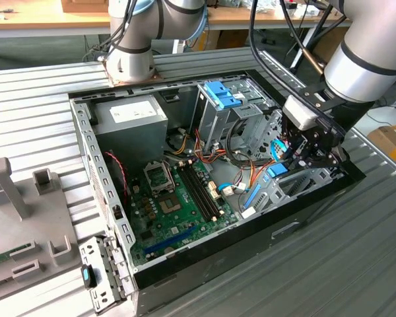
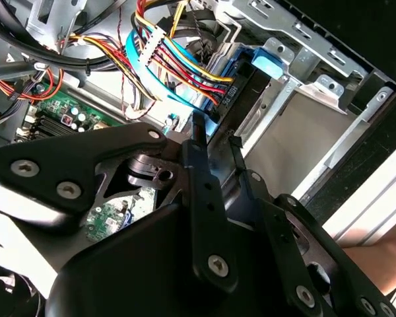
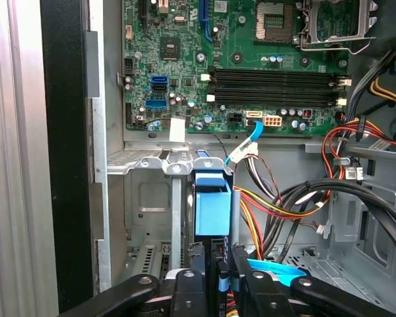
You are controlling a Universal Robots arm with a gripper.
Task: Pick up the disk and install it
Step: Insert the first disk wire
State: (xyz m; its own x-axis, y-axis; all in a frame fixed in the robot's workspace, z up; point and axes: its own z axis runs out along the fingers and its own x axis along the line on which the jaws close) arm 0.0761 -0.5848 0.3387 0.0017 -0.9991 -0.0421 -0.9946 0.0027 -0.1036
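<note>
The disk (image 3: 211, 211) stands on edge over the metal drive bay (image 3: 145, 198) at the front corner of the open computer case. Its blue end tab faces the first wrist camera. In the second wrist view the disk (image 2: 241, 82) shows a dark body, a blue side rail, and coloured wires and a thin blue cable plugged into its end. My gripper (image 3: 221, 264) is shut on the disk's near edge, one black finger on each flat side. In the exterior view the gripper (image 1: 297, 158) hangs inside the case at that view's right, with the disk's blue tab (image 1: 277, 170) just below it.
The green motherboard (image 1: 178, 198) fills the case floor, with the power supply (image 1: 132, 115) behind it. A light-blue latch plate (image 1: 221, 96) tops the upright drive cage. Cable bundles (image 3: 303, 198) crowd the space beside the bay. A grey fixture (image 1: 20, 198) stands outside the case.
</note>
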